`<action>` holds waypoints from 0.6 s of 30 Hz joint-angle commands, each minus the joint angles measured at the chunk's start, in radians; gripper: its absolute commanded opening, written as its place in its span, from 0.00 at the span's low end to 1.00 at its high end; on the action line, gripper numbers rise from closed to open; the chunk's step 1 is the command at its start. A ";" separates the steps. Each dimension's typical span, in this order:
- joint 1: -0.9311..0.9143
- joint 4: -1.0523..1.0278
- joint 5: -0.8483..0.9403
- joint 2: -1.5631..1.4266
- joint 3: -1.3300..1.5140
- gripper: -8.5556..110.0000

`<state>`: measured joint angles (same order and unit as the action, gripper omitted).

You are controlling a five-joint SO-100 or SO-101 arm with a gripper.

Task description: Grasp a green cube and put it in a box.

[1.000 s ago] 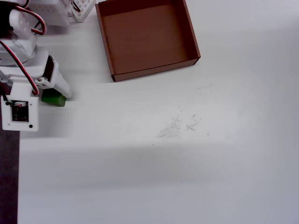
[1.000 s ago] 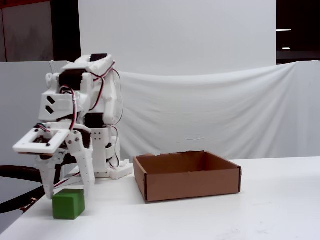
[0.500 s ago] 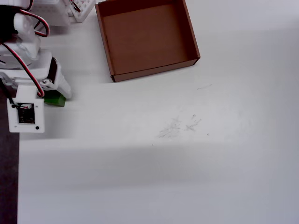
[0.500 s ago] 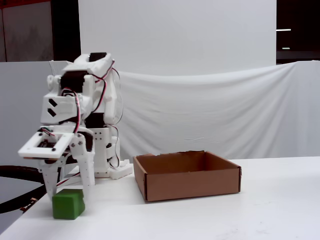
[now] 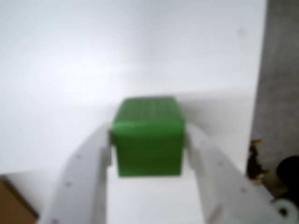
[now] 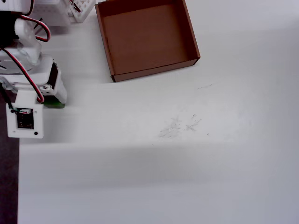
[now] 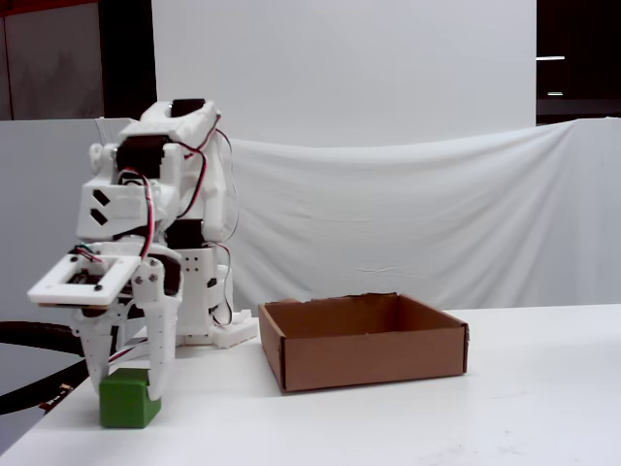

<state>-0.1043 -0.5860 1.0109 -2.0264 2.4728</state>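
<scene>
Straddling the green cube [image 5: 148,136], the pincer [image 5: 148,154] has one finger against each side face, pinching it on the white table [image 6: 187,163]. The box [image 7: 361,340] sits well apart from the pincer, to its right in the fixed view.

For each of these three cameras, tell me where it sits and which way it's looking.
Wrist view: rides the arm, looks down at the small bright-green cube between both gripper fingers.
Overhead view: above, facing down on the white table; arm at left edge.
Fixed view: table height, side-on; whole arm shows.
Shared: overhead and fixed views both show the shallow brown cardboard box.
</scene>
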 commanded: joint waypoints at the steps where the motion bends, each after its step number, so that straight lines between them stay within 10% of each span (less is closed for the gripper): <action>1: 0.012 0.018 0.000 -0.006 -0.040 0.19; 18: 0.041 -0.270 0.000 -0.063 -0.179 0.18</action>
<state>-0.0828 -0.7624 1.0109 -2.0264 2.3823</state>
